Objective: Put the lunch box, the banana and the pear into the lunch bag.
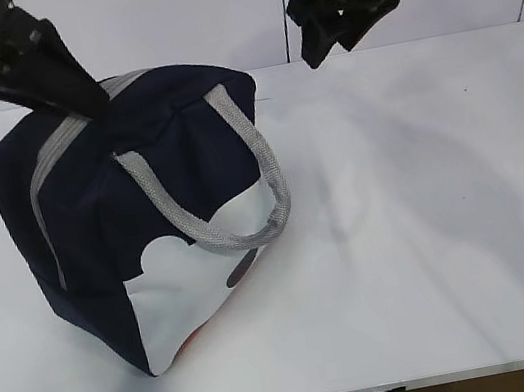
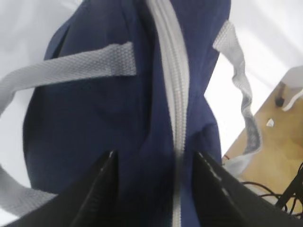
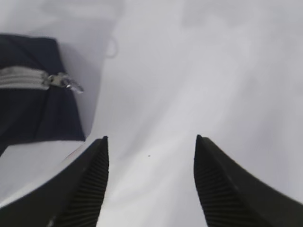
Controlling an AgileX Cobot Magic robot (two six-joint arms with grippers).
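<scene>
A broad white counter (image 1: 435, 257) fills the scene, and on its left half stands the lunch bag (image 1: 136, 228), a boxy navy-blue fabric bag with a white lower front panel. It sits upright, with one grey webbing handle (image 1: 258, 171) drooping over the front. The grey zipper (image 2: 173, 90) along the top looks closed in the left wrist view, its teeth meeting in one straight line, and the small metal zipper pull (image 3: 64, 82) rests at the end of the bag in the right wrist view. The lunch box, the banana and the pear are nowhere to be seen on the counter; whether they are inside the bag cannot be told, since the bag is shut. The left gripper (image 2: 154, 175) hangs just above the top of the bag, its jaws apart, one on each side of the zipper line, holding nothing. The right gripper (image 3: 151, 163) hovers above bare counter, well to the right of the bag, jaws spread wide and empty. Judging by the closed bag and the cleared counter, the packing step appears finished and the task is at or near its end. If so, the next move likely calls only for both arms to lift away without snagging the handles or tipping the bag.
</scene>
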